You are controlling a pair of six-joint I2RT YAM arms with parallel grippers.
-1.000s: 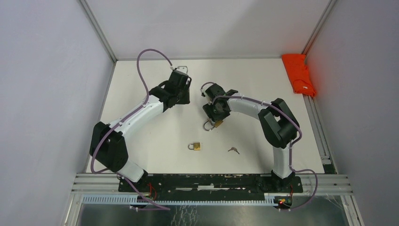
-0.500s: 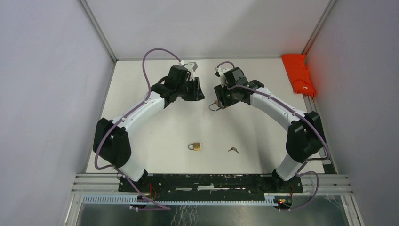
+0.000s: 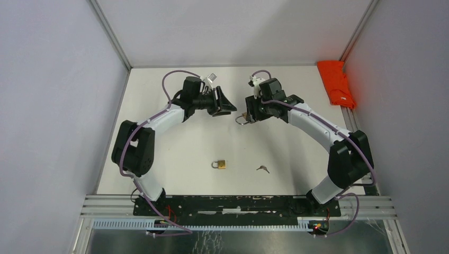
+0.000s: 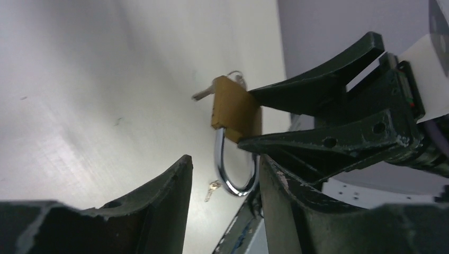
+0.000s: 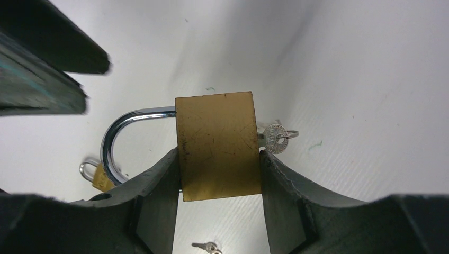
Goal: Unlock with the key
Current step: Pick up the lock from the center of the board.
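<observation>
Brass padlock (image 5: pixel 217 145), key (image 5: pixel 275 135) already in its keyway, is clamped by the body in the right gripper (image 5: pixel 217 159), up near the table's (image 3: pixel 159 137) 12 o'clock. Left gripper (image 4: pixel 225 169) sits just at its 9 o'clock, jaws apart and empty, so the turn looks undone; a smaller padlock (image 3: pixel 219 164) and loose key (image 3: pixel 262 169) lie at 6 o'clock.

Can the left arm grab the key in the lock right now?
Probably not yet: the open left gripper faces the shackle of the padlock, and the key sticks out of its far end.

Padlock (image 5: pixel 217 145) body of scuffed matt brass, its metal shackle (image 5: pixel 107 145) glossy, the table (image 5: pixel 370 79) smooth matt
</observation>
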